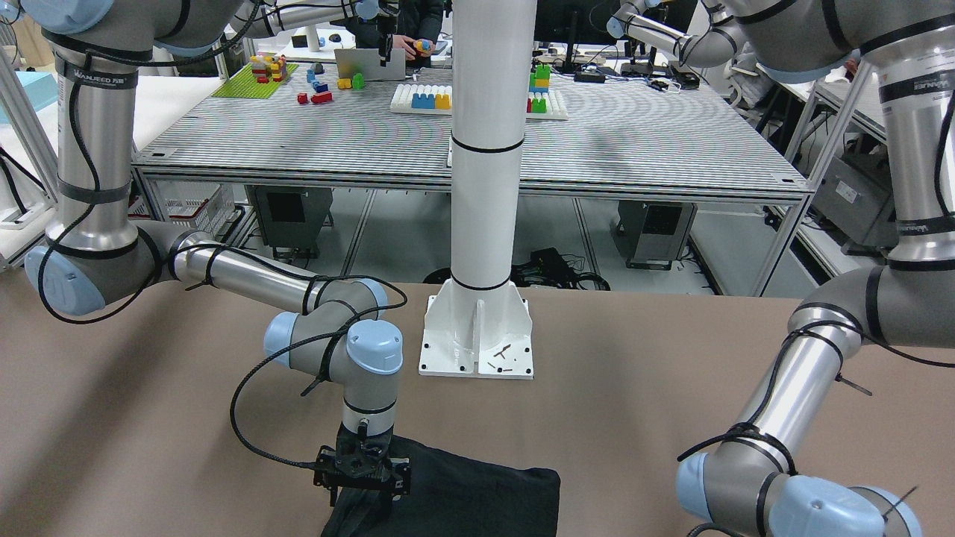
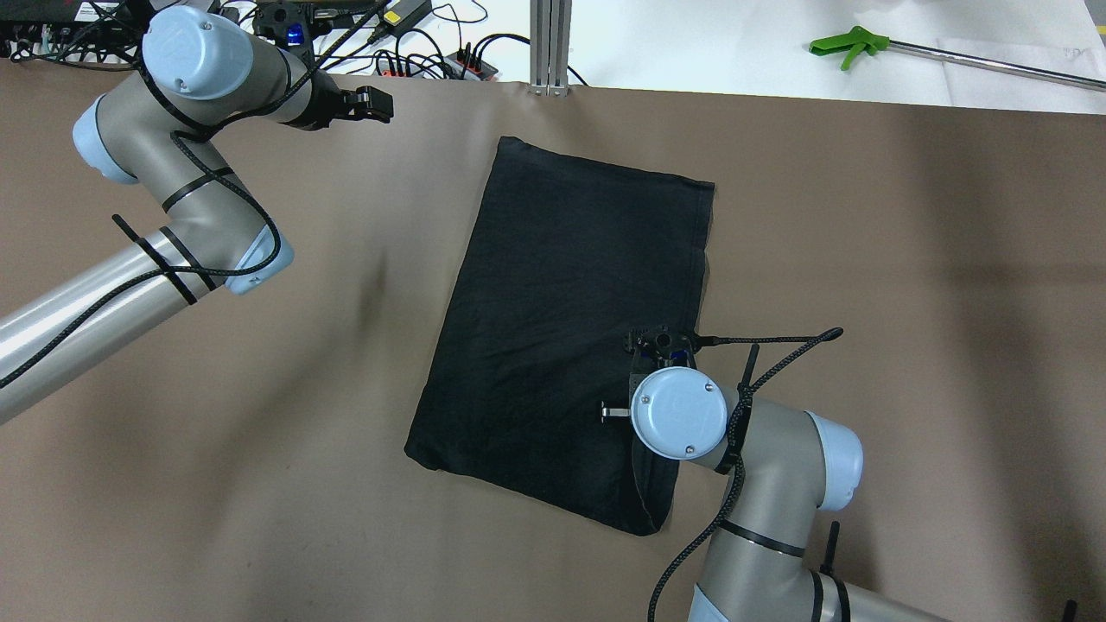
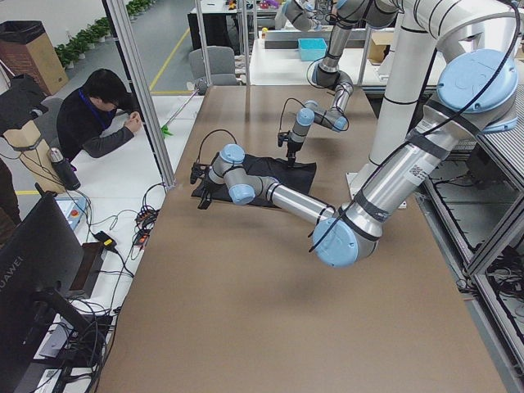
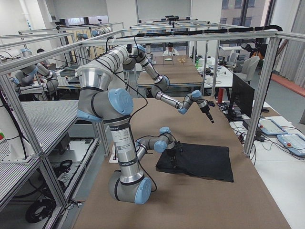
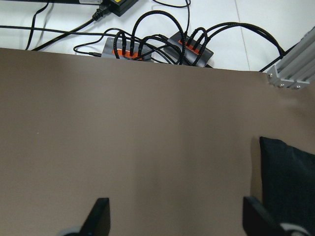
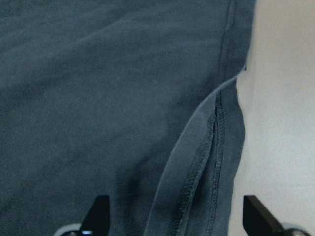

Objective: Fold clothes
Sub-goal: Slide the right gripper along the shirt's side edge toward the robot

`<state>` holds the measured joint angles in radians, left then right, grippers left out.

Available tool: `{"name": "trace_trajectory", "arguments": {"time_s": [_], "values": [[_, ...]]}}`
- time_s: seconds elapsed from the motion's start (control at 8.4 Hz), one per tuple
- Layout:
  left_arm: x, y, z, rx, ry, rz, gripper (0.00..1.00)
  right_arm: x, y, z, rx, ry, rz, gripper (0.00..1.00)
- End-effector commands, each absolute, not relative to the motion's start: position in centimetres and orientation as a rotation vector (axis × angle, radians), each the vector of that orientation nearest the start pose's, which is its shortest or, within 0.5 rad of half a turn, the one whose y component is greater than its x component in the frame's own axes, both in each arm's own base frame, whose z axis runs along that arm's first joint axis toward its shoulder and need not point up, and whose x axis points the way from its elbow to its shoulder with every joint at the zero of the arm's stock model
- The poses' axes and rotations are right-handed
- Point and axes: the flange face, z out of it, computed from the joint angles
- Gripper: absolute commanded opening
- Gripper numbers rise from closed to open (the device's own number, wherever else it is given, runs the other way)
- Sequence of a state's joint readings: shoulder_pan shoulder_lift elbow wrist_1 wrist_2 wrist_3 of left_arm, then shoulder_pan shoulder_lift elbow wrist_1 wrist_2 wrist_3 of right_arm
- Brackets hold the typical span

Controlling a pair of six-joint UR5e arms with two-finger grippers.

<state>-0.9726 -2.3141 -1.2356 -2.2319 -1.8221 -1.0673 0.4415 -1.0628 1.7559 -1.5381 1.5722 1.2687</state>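
Observation:
The clothes (image 2: pixel 562 328) are one black garment lying flat as a tall rectangle in the middle of the brown table, also in the front view (image 1: pixel 477 500). My right gripper (image 2: pixel 661 354) points straight down over the garment's right edge, near its lower corner. In the right wrist view the gripper (image 6: pixel 177 226) is open, its fingers wide apart on either side of a raised, stitched hem of the clothes (image 6: pixel 98 98). My left gripper (image 2: pixel 367 102) hovers open over bare table at the far left. In its wrist view only a corner of the clothes (image 5: pixel 290 182) shows.
Power strips and cables (image 2: pixel 432 60) lie beyond the table's far edge, next to an aluminium post (image 2: pixel 550 43). A green-handled tool (image 2: pixel 851 43) rests at the far right. The white pillar base (image 1: pixel 477 335) stands on the robot's side. A person (image 3: pixel 98 115) sits beside the table.

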Motion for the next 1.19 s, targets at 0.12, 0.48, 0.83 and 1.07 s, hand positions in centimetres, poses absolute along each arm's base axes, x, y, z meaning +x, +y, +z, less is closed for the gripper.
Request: {"name": "trace_trajectory", "arguments": {"time_s": [0.12, 0.48, 0.83, 1.07], "values": [[35.3, -71.2, 27.5, 0.550, 0.938, -0.294, 0.95, -51.9, -39.3, 32.5, 0.232, -0.633, 0.132, 0.95], [35.1, -71.2, 27.6, 0.555, 0.936, -0.300, 0.95, -45.8, -36.2, 34.5, 0.208, -0.637, 0.123, 0.94], [34.8, -71.4, 27.5, 0.557, 0.935, -0.306, 0.95, -44.6, -35.1, 32.1, 0.220, -0.693, 0.122, 0.94], [34.9, -71.4, 27.6, 0.556, 0.932, -0.304, 0.95, -48.1, -37.9, 27.6, 0.294, -0.725, 0.100, 0.95]]}}
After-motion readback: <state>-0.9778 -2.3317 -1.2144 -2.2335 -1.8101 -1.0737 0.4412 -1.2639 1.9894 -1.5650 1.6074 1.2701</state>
